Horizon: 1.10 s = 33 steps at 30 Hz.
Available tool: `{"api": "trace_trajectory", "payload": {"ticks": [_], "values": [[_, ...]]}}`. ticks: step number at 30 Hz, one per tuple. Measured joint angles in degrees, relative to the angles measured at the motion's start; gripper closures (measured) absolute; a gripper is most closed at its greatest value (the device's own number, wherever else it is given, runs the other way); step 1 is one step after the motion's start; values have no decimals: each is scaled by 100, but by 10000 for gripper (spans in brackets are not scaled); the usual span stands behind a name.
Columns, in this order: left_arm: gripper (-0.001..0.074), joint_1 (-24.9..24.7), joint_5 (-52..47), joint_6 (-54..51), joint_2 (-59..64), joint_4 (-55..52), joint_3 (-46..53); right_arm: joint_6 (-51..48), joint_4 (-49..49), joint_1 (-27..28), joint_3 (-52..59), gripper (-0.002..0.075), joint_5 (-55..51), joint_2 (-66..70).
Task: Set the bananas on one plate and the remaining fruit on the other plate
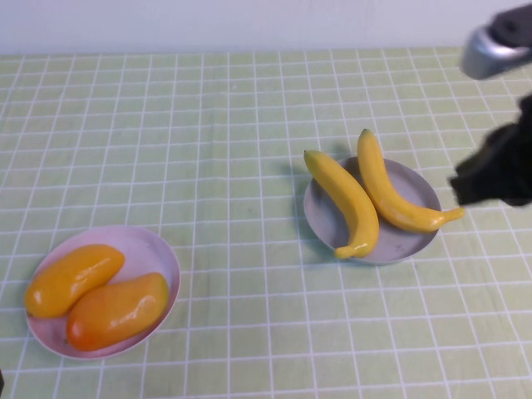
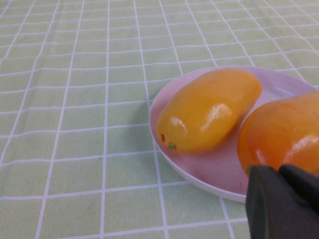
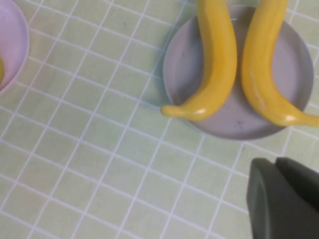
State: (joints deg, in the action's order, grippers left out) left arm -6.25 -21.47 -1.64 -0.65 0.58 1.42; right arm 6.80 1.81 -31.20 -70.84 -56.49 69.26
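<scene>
Two bananas (image 1: 342,202) lie side by side on the grey plate (image 1: 416,193), which sits on the green checked tablecloth (image 1: 224,125). I use this plate as the landmark. Both bananas are longer than the plate is wide: their stem ends stick out past its far rim, and the tip of the banana nearer the right arm pokes over the rim on that side. The two fruits are close together but a strip of bare plate shows between them in the right wrist view.

The pink plate (image 1: 158,249) is well apart from the grey plate, to its left and nearer the robot. Two orange-yellow mangoes (image 1: 75,278) rest on it, touching each other; the deeper orange one lies closer to the robot.

The right gripper (image 1: 490,176) hangs just beside the grey plate's right rim, above the cloth, holding nothing. It shows as a dark blurred shape, but it is pressed together.

The left gripper (image 2: 284,201) hovers low at the pink plate's edge, right next to the deeper orange mango; only a dark corner of it shows, and it is shut too.
</scene>
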Motion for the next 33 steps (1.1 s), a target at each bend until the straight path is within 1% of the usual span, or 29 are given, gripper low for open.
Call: {"api": "trace_trajectory", "payload": {"ticks": [5, 9, 13, 19, 22, 25, 30, 33], "values": [[733, 0, 0, 0, 0, 0, 0, -304, -181, 0, 904, 740, -40, -1151], [733, 0, 0, 0, 0, 0, 0, -342, -363, 0, 1450, 741, -391, -1758], [733, 0, 0, 0, 0, 0, 0, -364, -460, 0, 1683, 741, -510, -2087], [733, 0, 0, 0, 0, 0, 0, -378, -507, 0, 2173, 741, 10, -2177], [733, 0, 0, 0, 0, 0, 0, -391, -507, 36, 2649, 741, 686, -2281], [733, 0, 0, 0, 0, 0, 0, -391, -493, 328, 3234, 742, 1606, -2565], [733, 0, 0, 0, 0, 0, 0, -395, -468, 1402, 4582, 742, 3777, -3390], [733, 0, 0, 0, 0, 0, 0, -395, -468, 1979, 5437, 742, 4782, -3999]]}}
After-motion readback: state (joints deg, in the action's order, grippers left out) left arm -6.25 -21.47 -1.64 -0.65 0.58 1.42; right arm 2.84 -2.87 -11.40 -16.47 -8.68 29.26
